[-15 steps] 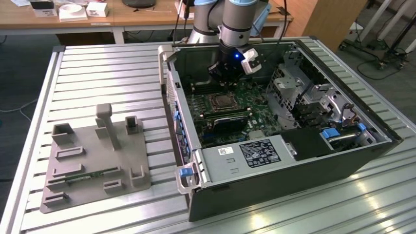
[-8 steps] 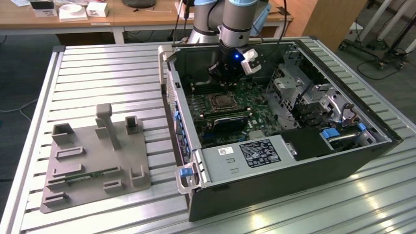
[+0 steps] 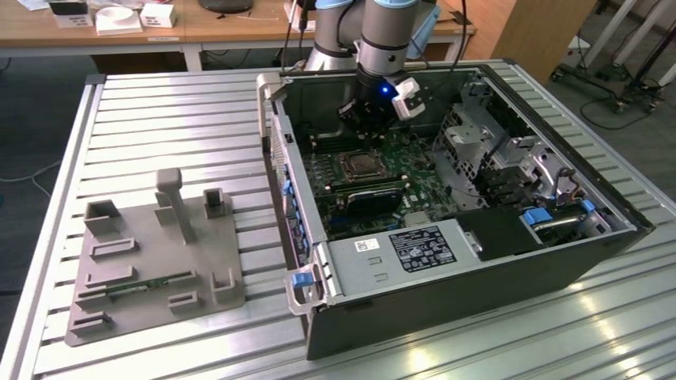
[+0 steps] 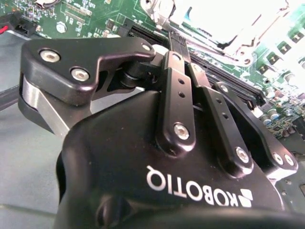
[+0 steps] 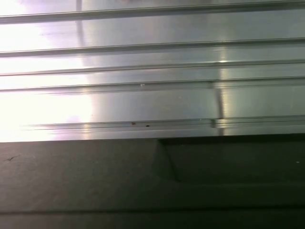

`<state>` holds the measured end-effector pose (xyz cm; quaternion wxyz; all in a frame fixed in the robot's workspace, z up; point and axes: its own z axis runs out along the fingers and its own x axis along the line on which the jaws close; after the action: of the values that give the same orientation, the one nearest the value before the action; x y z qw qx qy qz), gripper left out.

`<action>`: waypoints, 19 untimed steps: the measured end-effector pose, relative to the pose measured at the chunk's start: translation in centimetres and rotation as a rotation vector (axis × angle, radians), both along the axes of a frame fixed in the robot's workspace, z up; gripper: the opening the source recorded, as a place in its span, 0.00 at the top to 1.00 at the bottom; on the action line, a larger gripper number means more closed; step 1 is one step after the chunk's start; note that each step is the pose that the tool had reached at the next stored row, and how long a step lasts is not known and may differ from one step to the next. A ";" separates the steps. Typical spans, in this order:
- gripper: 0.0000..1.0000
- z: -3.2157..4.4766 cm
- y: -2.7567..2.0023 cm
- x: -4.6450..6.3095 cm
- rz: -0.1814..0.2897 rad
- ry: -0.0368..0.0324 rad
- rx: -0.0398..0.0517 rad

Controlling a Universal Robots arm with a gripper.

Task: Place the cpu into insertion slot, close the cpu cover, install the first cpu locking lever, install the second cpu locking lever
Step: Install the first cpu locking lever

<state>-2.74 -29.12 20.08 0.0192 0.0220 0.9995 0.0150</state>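
Cpu (image 3: 362, 165) seems seated in socket (image 3: 339, 169), mid-motherboard (image 3: 420, 170). Tool (image 3: 360, 125) hangs over the socket's far side, closed on nothing; likely posed for pushing, not gripping.

Exterior view: the arm (image 3: 385, 32) is cut off by the upper edge. The tool (image 3: 359, 125) is dark against the case (image 3: 476, 301) interior, and its outline is lost in shadow. The socket (image 3: 359, 165) is too small to tell whether the cpu sits in it.

Second wrist view: the tool's housing hides much of the motherboard (image 4: 90, 19), and glare washes out the socket.

First wrist view: glare blanks part of the bench (image 5: 143, 100).
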 end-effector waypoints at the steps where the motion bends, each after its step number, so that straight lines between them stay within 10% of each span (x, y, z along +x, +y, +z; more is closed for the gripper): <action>1: 0.90 0.00 0.00 0.0 0.000 0.0000 0.0001; 19: 0.90 -0.18 -0.37 0.0 0.000 0.0003 -0.0003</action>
<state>-2.74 -29.48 19.90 0.0191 0.0220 0.9995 0.0149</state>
